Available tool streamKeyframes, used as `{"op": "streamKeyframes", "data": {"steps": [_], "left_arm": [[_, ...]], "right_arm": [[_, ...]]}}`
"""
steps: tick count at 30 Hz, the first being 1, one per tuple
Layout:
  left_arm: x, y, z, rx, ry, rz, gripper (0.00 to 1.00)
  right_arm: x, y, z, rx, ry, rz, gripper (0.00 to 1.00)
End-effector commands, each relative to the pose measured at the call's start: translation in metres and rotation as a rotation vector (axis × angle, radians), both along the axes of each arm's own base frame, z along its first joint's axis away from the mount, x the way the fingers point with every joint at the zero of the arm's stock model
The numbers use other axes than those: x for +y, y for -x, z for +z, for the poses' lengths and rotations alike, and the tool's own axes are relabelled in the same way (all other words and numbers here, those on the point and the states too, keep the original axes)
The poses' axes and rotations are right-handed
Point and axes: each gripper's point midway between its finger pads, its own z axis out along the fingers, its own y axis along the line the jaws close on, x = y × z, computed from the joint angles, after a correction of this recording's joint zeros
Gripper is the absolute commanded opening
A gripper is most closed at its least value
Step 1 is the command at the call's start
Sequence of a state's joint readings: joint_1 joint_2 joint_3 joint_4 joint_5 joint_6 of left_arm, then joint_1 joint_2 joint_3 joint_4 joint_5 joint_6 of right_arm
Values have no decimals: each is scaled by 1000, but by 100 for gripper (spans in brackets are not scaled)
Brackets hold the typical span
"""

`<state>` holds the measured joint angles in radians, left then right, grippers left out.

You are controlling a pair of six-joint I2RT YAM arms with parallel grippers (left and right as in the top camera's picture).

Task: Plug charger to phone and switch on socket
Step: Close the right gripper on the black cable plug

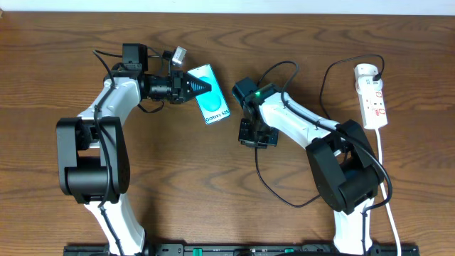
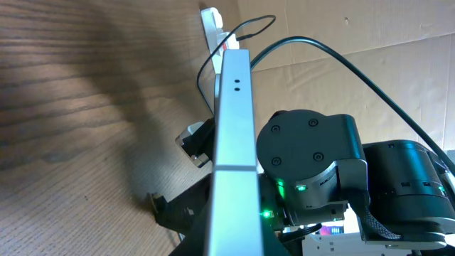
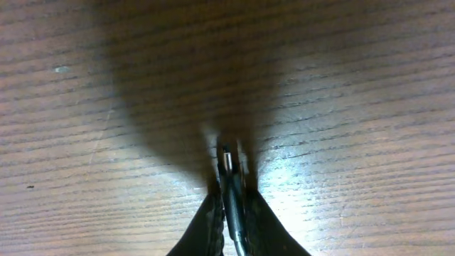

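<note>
The phone (image 1: 215,105), turquoise screen up, is held tilted above the table left of centre. My left gripper (image 1: 206,87) is shut on its top-left corner. In the left wrist view the phone (image 2: 233,128) appears edge-on as a pale grey strip between my dark fingers (image 2: 192,224). My right gripper (image 1: 256,136) points down at the wood just right of the phone. It is shut on the charger's metal plug tip (image 3: 228,171), which pokes out between the fingers close above the table. The charger cable (image 1: 322,89) loops back to the white socket (image 1: 371,96) at far right.
The right arm's base (image 1: 348,178) stands at the front right and the left arm's base (image 1: 89,163) at the front left. The socket's white lead (image 1: 387,192) runs down the right side. Black cable loops lie on the wood between the right arm and the socket.
</note>
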<state>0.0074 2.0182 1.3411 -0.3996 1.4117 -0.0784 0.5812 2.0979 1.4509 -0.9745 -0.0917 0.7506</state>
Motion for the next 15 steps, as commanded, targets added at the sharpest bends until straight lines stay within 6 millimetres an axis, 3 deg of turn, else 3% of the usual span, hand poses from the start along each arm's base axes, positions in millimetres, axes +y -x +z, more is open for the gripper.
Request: {"op": "streamKeyframes", "data": {"steps": [1, 6, 15], "left_arm": [[-1, 3, 10, -3, 43, -15, 7], [-1, 3, 10, -3, 43, -15, 7], [-1, 3, 10, -2, 43, -15, 7]], "right_arm": [[-11, 5, -19, 27, 44, 0, 8], [-11, 5, -19, 27, 44, 0, 1], [-11, 5, -19, 27, 44, -2, 1]]}}
